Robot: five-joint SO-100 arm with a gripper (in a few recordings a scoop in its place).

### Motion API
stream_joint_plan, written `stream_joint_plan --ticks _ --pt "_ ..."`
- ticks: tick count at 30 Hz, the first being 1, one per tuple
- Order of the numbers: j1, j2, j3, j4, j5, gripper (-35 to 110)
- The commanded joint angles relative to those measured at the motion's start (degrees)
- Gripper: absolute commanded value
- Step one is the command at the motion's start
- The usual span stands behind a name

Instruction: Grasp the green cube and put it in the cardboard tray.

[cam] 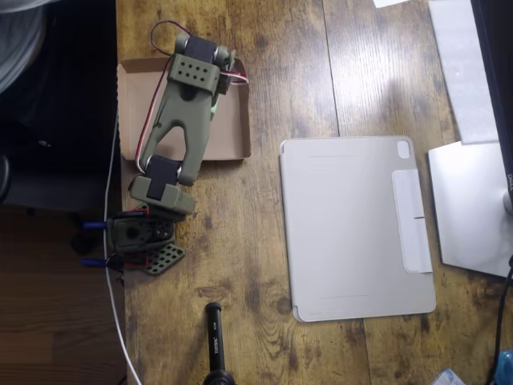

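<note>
The cardboard tray (234,132) lies at the upper left of the wooden table in the overhead view. My olive-green arm (186,112) stretches from its base at the table's left edge up over the tray and covers most of it. The wrist sits above the tray's far part, and the gripper (215,90) points down beneath it, so its jaws are hidden. A thin pale mint-green sliver (216,104) peeks out along the arm's right side above the tray. It may be the green cube, but I cannot tell for sure.
A pale grey tablet cover (357,224) lies flat right of the tray. A black cylindrical object (215,341) stands at the bottom edge. White items (473,204) sit at the far right. The table's left edge (120,305) drops to a dark floor.
</note>
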Motion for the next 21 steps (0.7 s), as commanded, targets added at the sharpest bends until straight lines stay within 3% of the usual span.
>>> stream_joint_plan --ticks 1,13,17,21 --pt "-0.4 2.3 1.8 -0.3 0.8 20" --pt "2.7 3.8 2.1 0.0 -0.5 25" --pt "11.8 5.6 4.4 0.1 -1.1 23" --pt "27.9 4.9 7.8 1.9 1.0 17"
